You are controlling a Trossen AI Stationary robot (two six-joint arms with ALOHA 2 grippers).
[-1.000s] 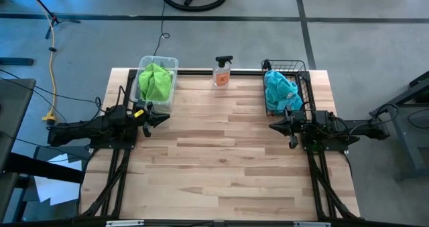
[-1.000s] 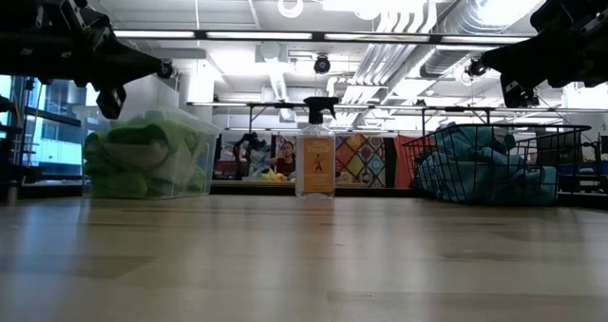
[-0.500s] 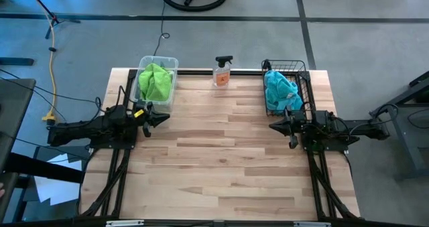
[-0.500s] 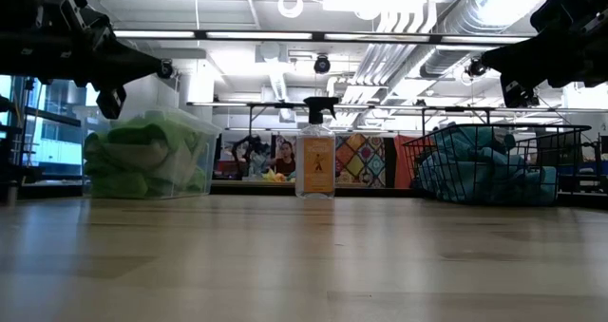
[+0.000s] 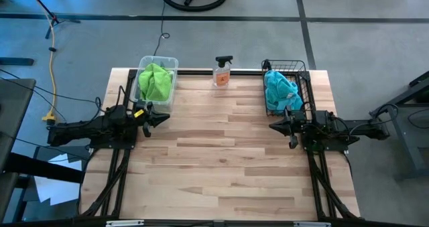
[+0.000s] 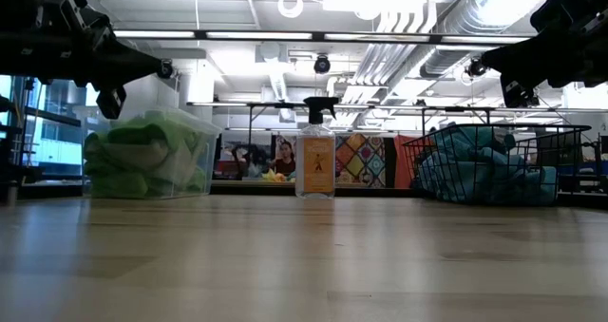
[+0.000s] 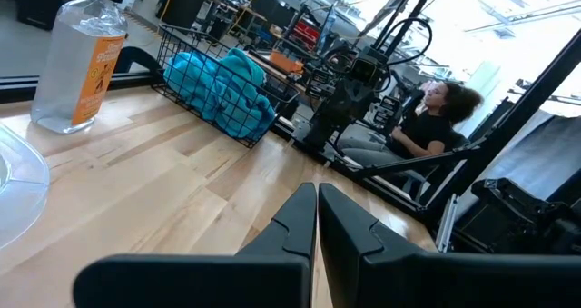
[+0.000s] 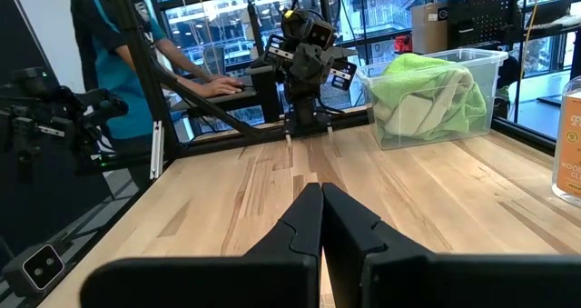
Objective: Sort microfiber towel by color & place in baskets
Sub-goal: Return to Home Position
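High view: lime towels point(image 5: 155, 82) fill the clear tub point(image 5: 159, 59) and blue towels point(image 5: 278, 88) the wire basket point(image 5: 305, 80), at the desk's point(image 5: 221, 153) far edge. Left claw point(image 5: 161, 118) and right claw point(image 5: 275, 126) hover alongside, both closed and empty. The cloths look soft, light and limp; pinch a raised fold.

Our dark left arm lies folded low at our left side, its dark two-finger left gripper point(image 5: 161, 118) closed, pointing inward. Our dark right arm mirrors it, right gripper point(image 5: 273, 126) closed, fingers point(image 8: 307, 219) touching.
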